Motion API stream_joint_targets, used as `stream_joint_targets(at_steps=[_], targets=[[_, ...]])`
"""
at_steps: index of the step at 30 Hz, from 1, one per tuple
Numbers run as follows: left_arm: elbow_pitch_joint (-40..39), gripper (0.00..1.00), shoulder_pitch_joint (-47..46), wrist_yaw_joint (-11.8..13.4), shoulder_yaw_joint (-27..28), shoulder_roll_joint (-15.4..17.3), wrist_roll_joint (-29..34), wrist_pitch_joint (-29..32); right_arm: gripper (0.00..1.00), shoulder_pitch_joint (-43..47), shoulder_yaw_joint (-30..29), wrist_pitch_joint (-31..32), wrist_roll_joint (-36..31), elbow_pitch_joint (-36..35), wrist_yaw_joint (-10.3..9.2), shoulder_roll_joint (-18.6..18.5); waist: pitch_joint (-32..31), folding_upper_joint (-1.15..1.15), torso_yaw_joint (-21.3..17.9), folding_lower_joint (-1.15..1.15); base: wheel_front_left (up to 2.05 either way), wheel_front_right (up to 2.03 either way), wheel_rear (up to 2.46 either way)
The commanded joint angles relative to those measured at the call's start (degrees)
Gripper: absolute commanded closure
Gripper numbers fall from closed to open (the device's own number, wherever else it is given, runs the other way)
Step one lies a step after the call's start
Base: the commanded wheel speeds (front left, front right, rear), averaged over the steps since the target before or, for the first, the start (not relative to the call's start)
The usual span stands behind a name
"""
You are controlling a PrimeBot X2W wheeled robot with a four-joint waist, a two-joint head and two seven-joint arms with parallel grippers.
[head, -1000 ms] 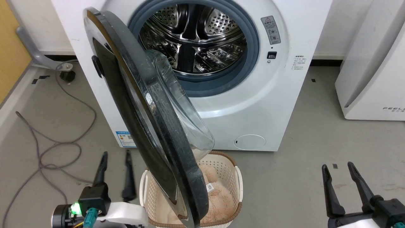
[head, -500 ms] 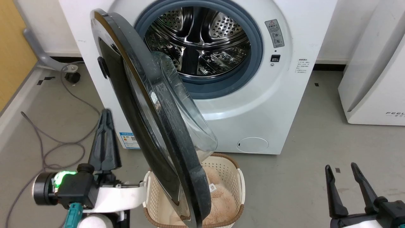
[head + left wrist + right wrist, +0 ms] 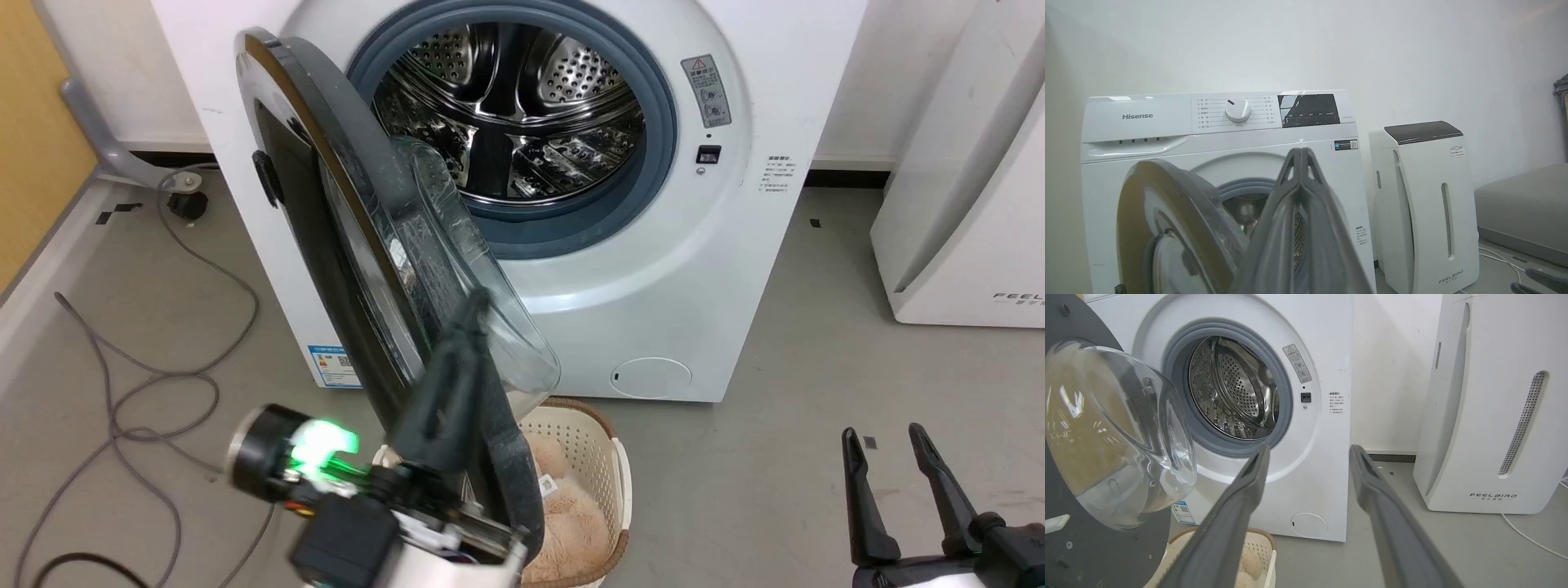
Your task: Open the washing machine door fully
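Note:
The washing machine [image 3: 653,269] is a white front-loader with its steel drum exposed. Its door [image 3: 343,245] stands about half open, hinged at the left, edge toward me, with the clear glass bowl [image 3: 506,327] bulging to the right. My left gripper [image 3: 473,306] is raised and shut with nothing in it, and it overlaps the door's inner rim and bowl; contact cannot be told. In the left wrist view the left gripper [image 3: 1301,152] points at the washing machine [image 3: 1139,118] above the door [image 3: 1167,212]. My right gripper [image 3: 883,434] is open, low at the right, apart from the door [image 3: 1118,428].
A cream laundry basket [image 3: 620,474] holding a beige plush thing sits on the floor under the door. Grey cables [image 3: 122,400] loop across the floor at the left. A white FEELBIRD appliance [image 3: 963,204] stands to the right of the washer.
My left gripper shut, rose and swung right, from the floor left of the door to in front of the door's inner side. The door and the right gripper have held still.

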Motion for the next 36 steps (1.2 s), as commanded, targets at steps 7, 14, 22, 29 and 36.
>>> stream_joint_targets(at_steps=[7, 14, 22, 29, 36], targets=[[0.73, 1.00, 0.38, -2.21, -6.52, 0.12, 0.69, -0.25, 0.00, 0.91, 0.39, -0.25, 0.45, -0.34, 0.05, 0.27, -0.13, 0.00, 0.22, 0.00, 0.00, 0.00, 0.00], [2.74, 1.00, 2.38, -3.73, -11.34, 0.23, 0.37, -0.25, 0.00, 0.90, 0.54, -0.25, 0.53, -0.34, 0.05, 0.27, -0.11, 0.00, 0.55, 0.00, 0.00, 0.00, 0.00], [6.67, 1.00, 4.00, -4.88, -15.70, 0.66, 0.14, -0.25, 0.00, 0.76, 0.72, -0.25, 0.35, -0.34, 0.05, 0.27, 0.18, 0.00, 0.78, 0.00, 0.00, 0.00, 0.00], [11.72, 1.00, 4.56, -4.49, -16.49, 0.69, -0.38, -0.25, 0.00, 0.42, 0.74, -0.25, 0.22, -0.26, 0.05, 0.27, 0.47, 0.00, 0.76, 0.00, 0.00, 0.00, 0.00], [17.07, 1.00, 3.92, -2.75, -14.09, 0.63, -1.80, -0.25, 0.00, 0.27, 0.74, -0.25, 0.16, 0.01, 0.05, 0.27, 0.81, 0.00, 0.56, 0.00, 0.00, 0.00, 0.00]])
